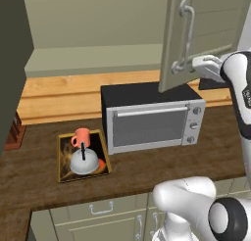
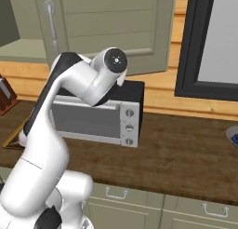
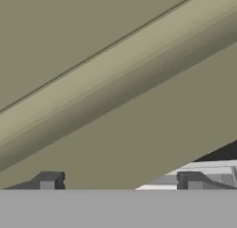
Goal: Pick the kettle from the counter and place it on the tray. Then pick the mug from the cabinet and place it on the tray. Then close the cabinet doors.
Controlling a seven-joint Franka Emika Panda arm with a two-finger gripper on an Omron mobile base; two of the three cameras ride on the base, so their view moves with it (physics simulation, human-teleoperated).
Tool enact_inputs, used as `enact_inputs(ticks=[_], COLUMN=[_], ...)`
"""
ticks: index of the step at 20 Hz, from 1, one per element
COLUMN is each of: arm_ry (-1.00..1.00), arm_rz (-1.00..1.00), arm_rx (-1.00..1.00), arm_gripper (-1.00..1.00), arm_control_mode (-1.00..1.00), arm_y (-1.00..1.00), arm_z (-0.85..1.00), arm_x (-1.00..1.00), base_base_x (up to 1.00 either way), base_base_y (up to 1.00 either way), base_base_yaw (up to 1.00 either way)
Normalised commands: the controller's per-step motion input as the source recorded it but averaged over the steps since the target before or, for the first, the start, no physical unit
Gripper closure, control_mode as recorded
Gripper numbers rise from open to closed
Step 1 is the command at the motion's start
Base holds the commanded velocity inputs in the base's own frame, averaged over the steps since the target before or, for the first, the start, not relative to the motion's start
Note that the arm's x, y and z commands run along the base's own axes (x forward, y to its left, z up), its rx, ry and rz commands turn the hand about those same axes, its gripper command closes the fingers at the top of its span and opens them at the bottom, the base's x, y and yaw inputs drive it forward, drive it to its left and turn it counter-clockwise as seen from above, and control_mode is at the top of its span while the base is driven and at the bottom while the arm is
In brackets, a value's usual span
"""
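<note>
On the dark wood counter [image 1: 147,169] lies the tray [image 1: 62,159], left of the microwave. The silvery kettle [image 1: 84,162] and the salmon mug [image 1: 81,135] both stand on it. The cabinet [image 1: 93,59] is open, its pale shelf bare. Its right door [image 1: 211,29] hangs swung out over the microwave, with its silver handle [image 1: 186,36] facing me. My gripper [image 1: 197,64] is at this door's lower edge, open. In the hand view the door panel [image 3: 115,83] is very close in front of the open gripper [image 3: 118,180], with nothing between the fingertips [image 3: 47,180].
A silver and black microwave [image 1: 152,120] stands on the counter under the open door. The left cabinet door [image 1: 13,63] is swung out at the far left. A knife block [image 2: 4,95] sits at the left, a dark window frame [image 2: 193,46] at the right. Green drawer fronts [image 1: 98,213] run below.
</note>
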Motion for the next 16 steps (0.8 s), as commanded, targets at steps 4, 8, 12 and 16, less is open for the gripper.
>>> enact_inputs(ticks=[4,8,12,16], arm_ry=[0.0,0.0,0.0,0.0], arm_rz=[0.0,0.0,0.0,0.0], arm_rx=[0.0,0.0,0.0,0.0], arm_gripper=[-1.0,-1.0,-1.0,-1.0], arm_control_mode=[-1.0,-1.0,-1.0,-1.0], arm_y=[0.19,0.13,0.05,0.02], arm_z=[0.0,0.0,0.0,0.0], arm_x=[0.81,0.8,0.77,0.65], base_base_x=[0.0,0.0,0.0,0.0], base_base_y=[0.0,0.0,0.0,0.0], base_base_yaw=[0.0,0.0,0.0,0.0])
